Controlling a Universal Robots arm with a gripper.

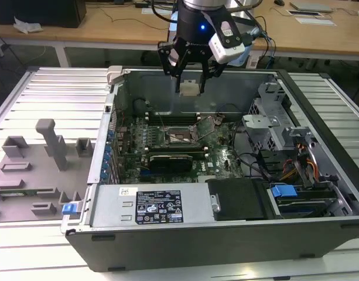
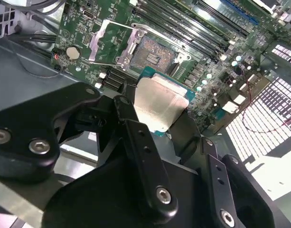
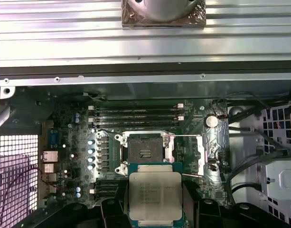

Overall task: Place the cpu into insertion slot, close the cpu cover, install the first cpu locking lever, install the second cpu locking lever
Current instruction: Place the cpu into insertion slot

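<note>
The gripper [image 1: 190,86] clamps the cpu [image 3: 154,194] by its edges (light, stiff, probably fragile underneath) above the insertion slot [image 3: 145,151], mid-motherboard [image 3: 64,124].

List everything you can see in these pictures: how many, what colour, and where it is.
computer case: one, dark grey, open, on the slatted table
slatted table: one, silver, under the case
motherboard: one, green, inside the case
insertion slot: one, dark frame, on the motherboard, empty
cpu cover: one, silver, swung open beside the slot
cpu: one, silver-grey, held above the motherboard
fixture tray: one, grey, on the exterior view's left of the case
desk: one, wood-coloured, behind the table
arm: one, black and silver, above the case
tool: one, black, shut on the cpu
</note>
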